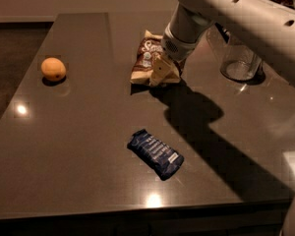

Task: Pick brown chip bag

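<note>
Tool (163, 73) at chip bag (144, 54), dark tabletop (78, 151)

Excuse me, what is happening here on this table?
A robot arm reaches over the dark table; its tool is at the lower right of the brown chip bag, which lies on the table, not yet lifted. An orange fruit on the left, a dark blue wrapped bar near the front and a clear glass on the right are untouched.
</note>
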